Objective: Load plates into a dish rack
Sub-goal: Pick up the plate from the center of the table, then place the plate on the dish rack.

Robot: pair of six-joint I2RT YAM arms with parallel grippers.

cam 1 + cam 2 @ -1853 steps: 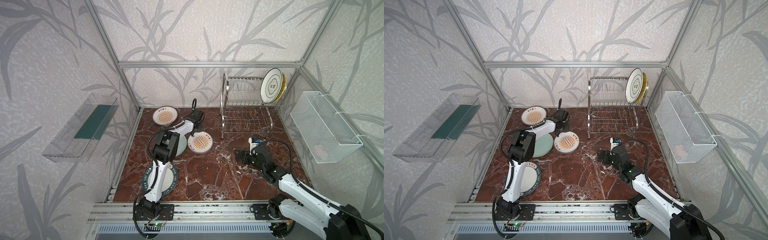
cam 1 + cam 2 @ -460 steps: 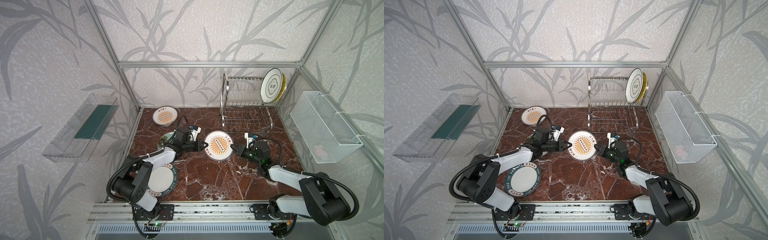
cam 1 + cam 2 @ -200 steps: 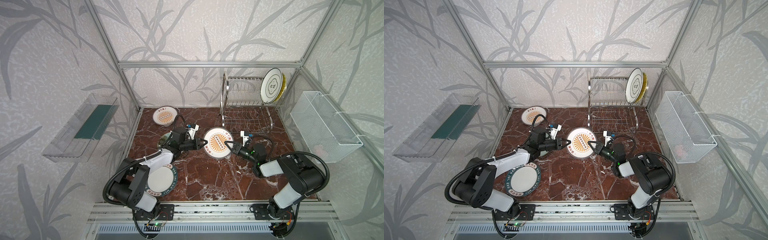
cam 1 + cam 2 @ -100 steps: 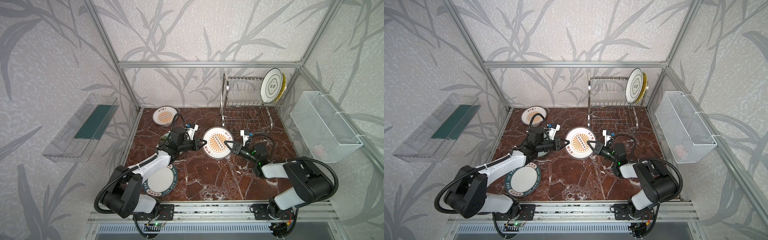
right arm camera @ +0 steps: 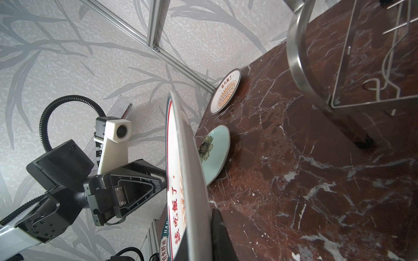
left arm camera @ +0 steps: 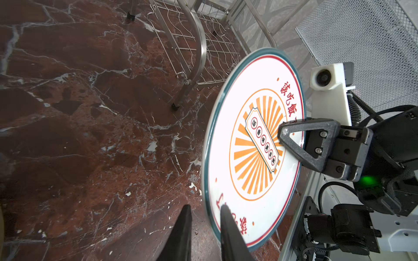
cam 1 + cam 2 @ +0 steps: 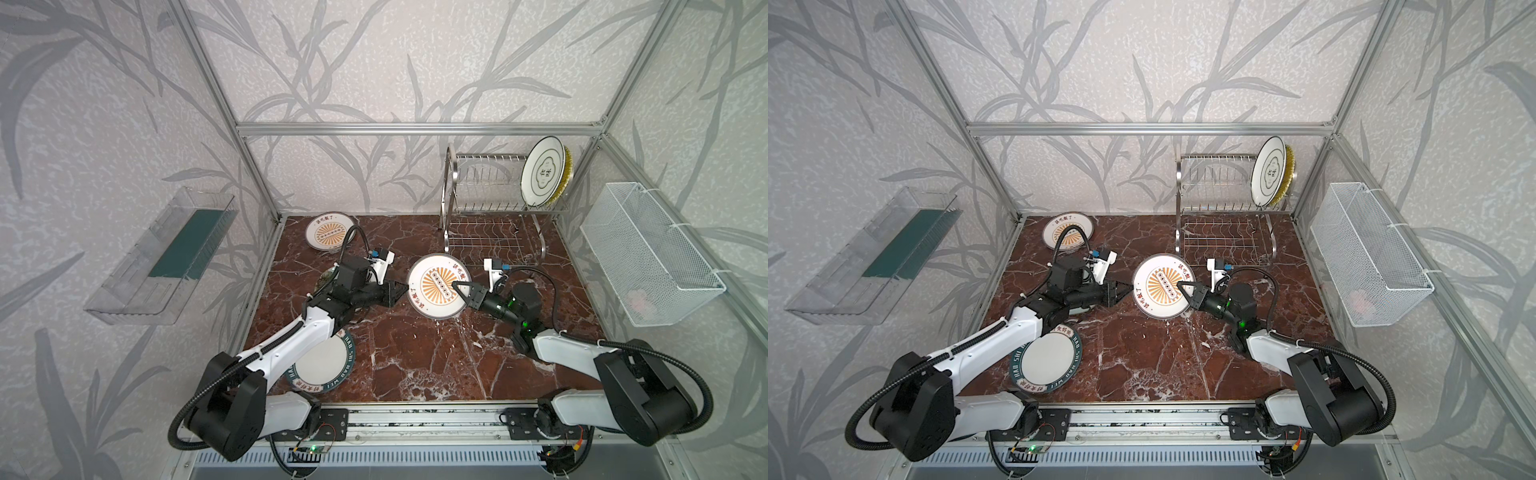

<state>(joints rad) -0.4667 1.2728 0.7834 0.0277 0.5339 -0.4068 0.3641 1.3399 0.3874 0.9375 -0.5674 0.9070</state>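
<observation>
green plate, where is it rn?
Flat on the table left of centre, mostly hidden under the left arm in both top views. The right wrist view shows the green plate just beyond the held sunburst plate.

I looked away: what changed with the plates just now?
The left gripper lifted a sunburst plate to mid-table; the right gripper clamped its opposite rim, and the left jaws have just parted. Other plates and the dish rack stayed put.
</observation>
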